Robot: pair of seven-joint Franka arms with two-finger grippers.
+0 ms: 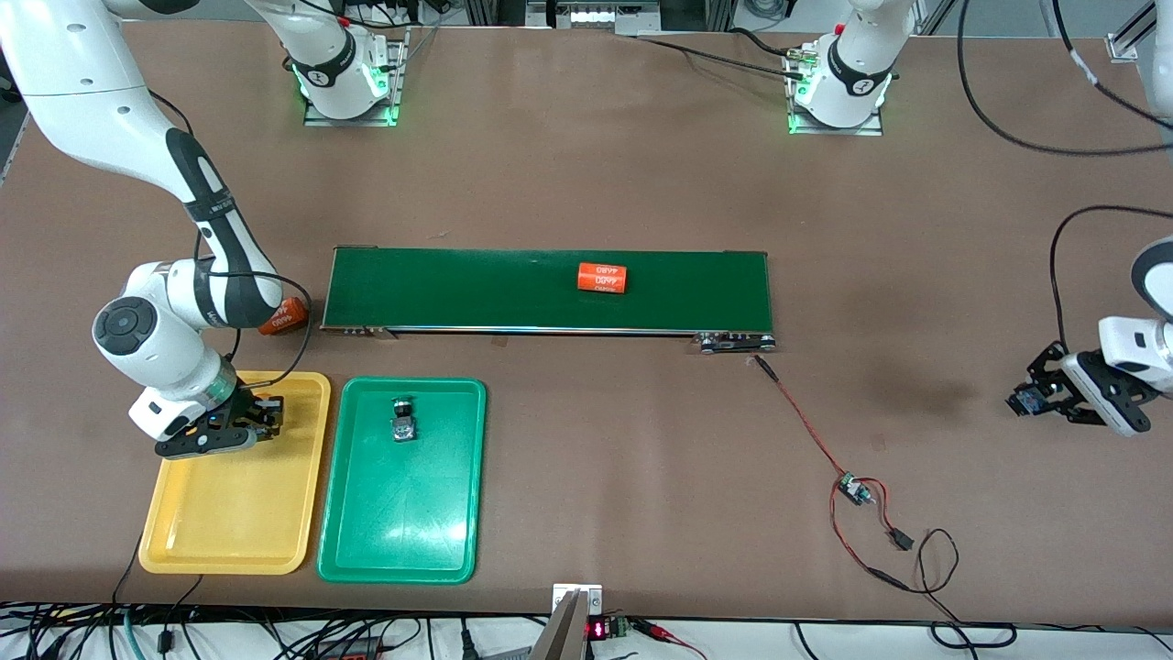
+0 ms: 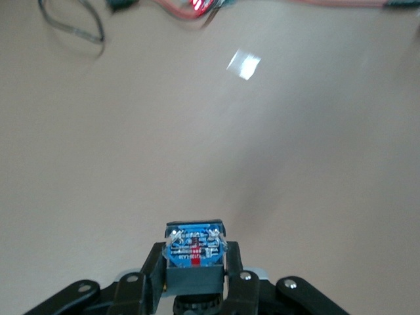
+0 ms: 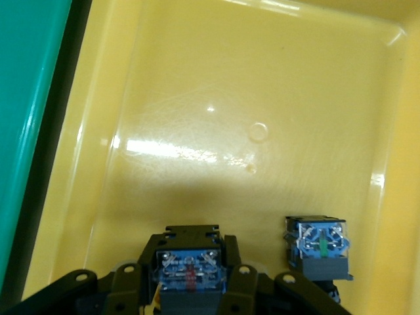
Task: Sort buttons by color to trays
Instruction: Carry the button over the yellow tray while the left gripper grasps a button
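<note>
the brown counter (image 1: 586, 183) carries a long dark-green conveyor belt (image 1: 458, 289) with an orange cylinder (image 1: 602, 278) lying on it. a second orange cylinder (image 1: 283, 316) lies on the counter just off the belt's end toward the right arm's side, partly hidden by that arm. nearer the front camera than the belt, a yellow tray (image 1: 234, 513) and a green tray (image 1: 403, 513) lie side by side, the yellow one closer to the right arm's end.

the right arm bends down from its base, elbow folded, and its wrist tips the right hand (image 1: 266, 417) low over the yellow tray's corner that is farthest from the camera. in the right wrist view the right hand's fingers (image 3: 239, 285) clamp a push button (image 3: 189, 272) by its body, contact block showing. a second button (image 3: 320, 252) stands in the yellow tray just beside it. another button (image 1: 402, 420) lies in the green tray.

the left arm hangs over the bare counter at its own end, wrist level. the left hand (image 1: 1031, 396) is clamped on a button (image 2: 193, 256).
</note>
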